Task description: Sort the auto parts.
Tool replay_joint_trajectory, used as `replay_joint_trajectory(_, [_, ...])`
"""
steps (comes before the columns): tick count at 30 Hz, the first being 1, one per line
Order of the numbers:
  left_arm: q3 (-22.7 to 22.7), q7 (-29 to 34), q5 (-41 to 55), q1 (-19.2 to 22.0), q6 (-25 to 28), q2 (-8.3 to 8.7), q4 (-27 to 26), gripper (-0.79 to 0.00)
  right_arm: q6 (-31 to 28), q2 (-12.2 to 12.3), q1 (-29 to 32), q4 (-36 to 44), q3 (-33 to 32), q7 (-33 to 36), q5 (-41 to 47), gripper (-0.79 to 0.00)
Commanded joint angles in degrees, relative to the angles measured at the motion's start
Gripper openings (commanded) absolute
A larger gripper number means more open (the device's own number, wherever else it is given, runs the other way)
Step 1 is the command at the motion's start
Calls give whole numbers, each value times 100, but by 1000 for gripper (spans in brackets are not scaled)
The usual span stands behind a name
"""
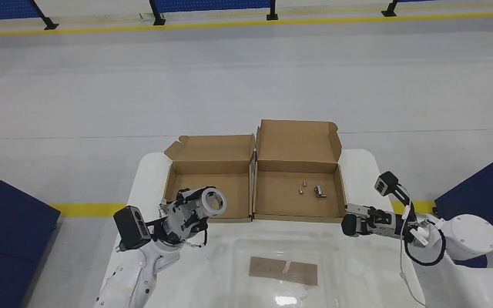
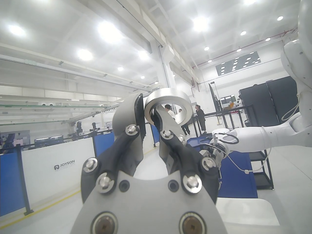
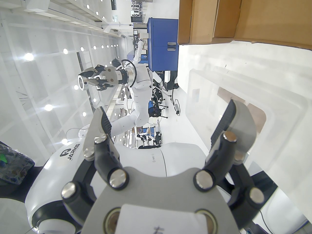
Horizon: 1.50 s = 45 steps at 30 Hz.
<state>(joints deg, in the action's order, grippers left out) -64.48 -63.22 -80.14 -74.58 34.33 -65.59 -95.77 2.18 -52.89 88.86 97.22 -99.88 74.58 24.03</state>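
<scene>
Where left pincer [image 2: 147, 110] clamps, metal ring [image 2: 170, 94] rim between

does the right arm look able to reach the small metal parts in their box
Probably yes. The right gripper is open and empty beside the open-topped cardboard box, and the small metal parts lie uncovered on its floor; only its low front wall needs clearing.
</scene>
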Motion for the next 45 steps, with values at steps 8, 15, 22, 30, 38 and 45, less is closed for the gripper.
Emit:
replay_joint_trajectory(8, [-137,843,12,-43,-171,15,158,-785,-1,0,1,0,0,0,1,0])
replay_joint_trajectory(15, [-262,1479,-192,-41,-435,27,441,-785,-1,0,1,0,0,0,1,0])
replay_joint_trajectory(22, [-369,1940,-228,-51,-709,27,721,-785,-1,0,1,0,0,0,1,0])
replay_joint_trajectory(30, [-369,1940,-228,-51,-709,27,721,-785,-1,0,1,0,0,0,1,0])
replay_joint_trajectory(38, [-560,4280,319,108,-569,42,526,-785,-1,0,1,0,0,0,1,0])
replay_joint_trajectory(45, [-570,5342,1016,170,-750,5,530,-785,-1,0,1,0,0,0,1,0])
